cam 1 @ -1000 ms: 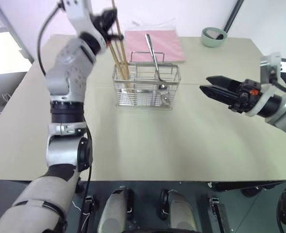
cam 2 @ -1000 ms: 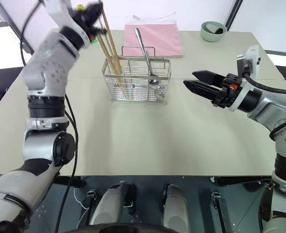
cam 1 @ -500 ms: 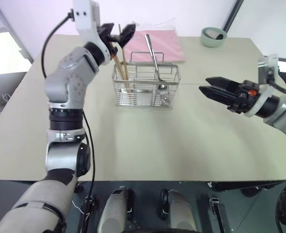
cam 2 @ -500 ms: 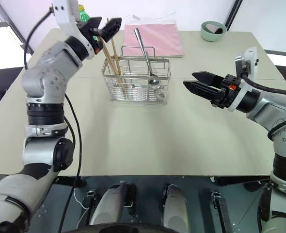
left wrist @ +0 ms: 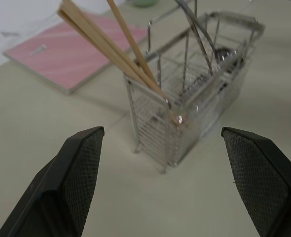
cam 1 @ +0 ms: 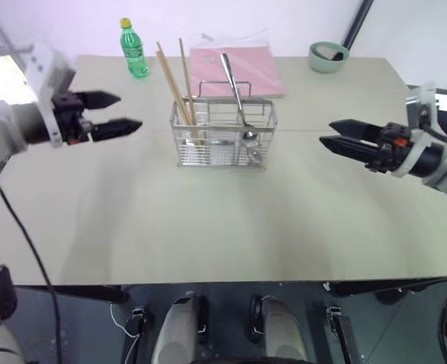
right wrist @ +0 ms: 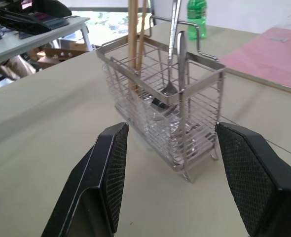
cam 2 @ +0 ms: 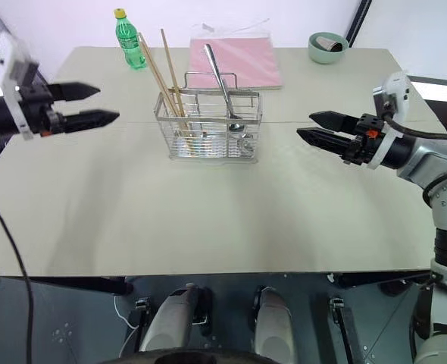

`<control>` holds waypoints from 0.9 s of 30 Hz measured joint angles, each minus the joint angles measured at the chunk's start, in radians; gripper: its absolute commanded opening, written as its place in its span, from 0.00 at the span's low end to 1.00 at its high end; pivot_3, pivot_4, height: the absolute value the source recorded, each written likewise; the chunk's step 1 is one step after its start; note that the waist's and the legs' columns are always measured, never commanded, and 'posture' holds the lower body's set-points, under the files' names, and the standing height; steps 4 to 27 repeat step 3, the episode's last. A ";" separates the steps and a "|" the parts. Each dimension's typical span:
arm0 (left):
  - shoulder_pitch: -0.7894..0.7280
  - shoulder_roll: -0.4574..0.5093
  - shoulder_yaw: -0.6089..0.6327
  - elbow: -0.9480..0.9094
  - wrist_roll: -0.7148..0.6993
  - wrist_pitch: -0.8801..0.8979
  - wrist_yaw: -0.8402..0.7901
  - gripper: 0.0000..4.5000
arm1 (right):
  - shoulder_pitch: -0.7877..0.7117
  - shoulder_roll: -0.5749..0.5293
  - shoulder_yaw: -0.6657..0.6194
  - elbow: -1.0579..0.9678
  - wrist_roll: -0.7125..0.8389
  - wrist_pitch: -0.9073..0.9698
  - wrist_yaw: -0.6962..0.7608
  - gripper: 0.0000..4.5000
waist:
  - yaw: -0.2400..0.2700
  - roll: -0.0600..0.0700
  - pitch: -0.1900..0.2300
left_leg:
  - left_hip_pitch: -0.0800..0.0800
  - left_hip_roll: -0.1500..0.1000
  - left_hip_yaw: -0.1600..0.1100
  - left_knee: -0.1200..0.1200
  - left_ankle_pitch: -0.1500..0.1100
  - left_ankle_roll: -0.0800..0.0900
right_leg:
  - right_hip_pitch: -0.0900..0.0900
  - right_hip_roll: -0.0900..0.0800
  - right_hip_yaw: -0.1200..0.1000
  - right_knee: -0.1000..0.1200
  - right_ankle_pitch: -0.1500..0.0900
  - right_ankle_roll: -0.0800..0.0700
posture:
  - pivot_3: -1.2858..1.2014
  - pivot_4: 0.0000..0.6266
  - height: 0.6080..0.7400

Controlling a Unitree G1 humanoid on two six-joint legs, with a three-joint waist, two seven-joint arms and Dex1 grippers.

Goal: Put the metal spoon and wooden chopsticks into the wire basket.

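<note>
Surface: pale beige table (cam 1: 208, 220) under a white wall, with a pink mat (cam 1: 239, 67), a green bottle (cam 1: 134, 48) and a small green bowl (cam 1: 326, 56) along the upper part of the frame.
Basket: wire basket (cam 1: 225, 136) stands upright, upper centre of the frame, loop handle on its far side.
Chopsticks: wooden chopsticks (cam 1: 174, 76) stand in the basket's left end, leaning out toward the upper left.
Spoon: metal spoon (cam 1: 235, 83) stands in the middle part, bowl down, handle rising toward the top of the frame.
Left gripper: left gripper (cam 1: 116, 114) hangs at mid-left of the frame, well apart from the basket, fingers spread, nothing between them.
Right gripper: right gripper (cam 1: 345, 136) hangs at mid-right, pointing toward the basket, fingers apart and empty.
Step in hand: both items look placed, so the job reads as finished; what remains is clearing away.
Doing it well: keep both arms wide of the leaning sticks, since a brush against their tops could tip the light basket.
</note>
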 measured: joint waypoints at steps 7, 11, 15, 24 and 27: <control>0.081 0.008 0.014 -0.041 0.000 -0.002 -0.001 0.89 | -0.003 0.003 0.013 0.017 -0.016 -0.008 0.023 0.64 | -0.003 0.000 0.000 | 0.000 0.000 0.000 -0.001 0.000 0.000 | 0.000 0.000 0.000 -0.001 0.000 0.001 | 0.52 0.24 0.63; 0.081 0.008 0.014 -0.041 0.000 -0.002 -0.001 0.89 | -0.003 0.003 0.013 0.017 -0.016 -0.008 0.023 0.64 | -0.003 0.000 0.000 | 0.000 0.000 0.000 -0.001 0.000 0.000 | 0.000 0.000 0.000 -0.001 0.000 0.001 | 0.52 0.24 0.63; 0.081 0.008 0.014 -0.041 0.000 -0.002 -0.001 0.89 | -0.003 0.003 0.013 0.017 -0.016 -0.008 0.023 0.64 | -0.003 0.000 0.000 | 0.000 0.000 0.000 -0.001 0.000 0.000 | 0.000 0.000 0.000 -0.001 0.000 0.001 | 0.52 0.24 0.63; 0.081 0.008 0.014 -0.041 0.000 -0.002 -0.001 0.89 | -0.003 0.003 0.013 0.017 -0.016 -0.008 0.023 0.64 | -0.003 0.000 0.000 | 0.000 0.000 0.000 -0.001 0.000 0.000 | 0.000 0.000 0.000 -0.001 0.000 0.001 | 0.52 0.24 0.63; 0.081 0.008 0.014 -0.041 0.000 -0.002 -0.001 0.89 | -0.003 0.003 0.013 0.017 -0.016 -0.008 0.023 0.64 | -0.003 0.000 0.000 | 0.000 0.000 0.000 -0.001 0.000 0.000 | 0.000 0.000 0.000 -0.001 0.000 0.001 | 0.52 0.24 0.63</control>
